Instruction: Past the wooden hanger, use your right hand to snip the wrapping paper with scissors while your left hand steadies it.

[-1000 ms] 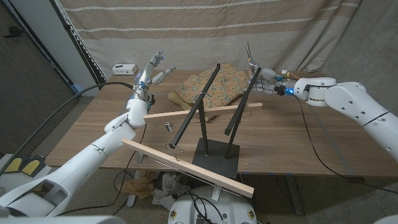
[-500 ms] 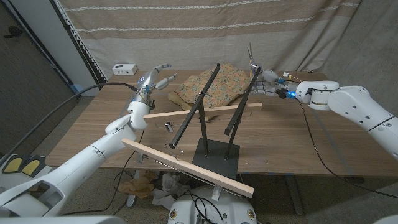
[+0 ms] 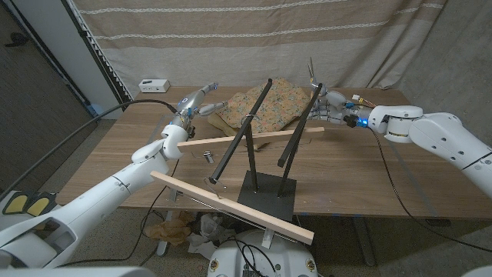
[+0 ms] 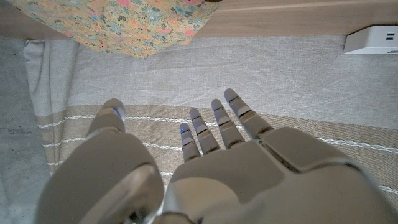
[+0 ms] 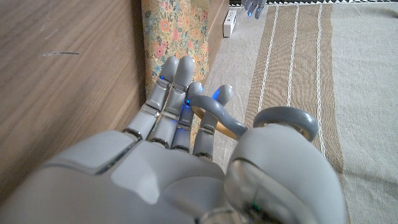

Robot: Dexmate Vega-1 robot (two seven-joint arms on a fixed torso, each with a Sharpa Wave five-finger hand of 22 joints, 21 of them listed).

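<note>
The floral wrapping paper (image 3: 265, 106) lies crumpled at the table's far middle, behind the wooden hanger (image 3: 250, 137), a frame of wooden slats and black rods on a black base. My left hand (image 3: 201, 98) hovers with fingers apart just off the paper's left edge and holds nothing. In the left wrist view the left hand (image 4: 211, 162) is spread, with the paper (image 4: 124, 25) beyond the fingertips. My right hand (image 3: 330, 103) grips the scissors (image 3: 312, 77), blades pointing up, at the paper's right edge. The right wrist view shows the grey scissors handle (image 5: 249, 118) in my right hand (image 5: 180, 168), beside the paper (image 5: 171, 31).
A small white box (image 3: 154, 84) sits at the table's far left corner. A small metal piece (image 3: 207, 156) lies on the table near the hanger's upper slat. A striped cloth backdrop (image 3: 254, 31) hangs behind the table.
My left hand has come down and to the right, toward the paper's left edge. The right hand with the scissors has shifted slightly right and down.
</note>
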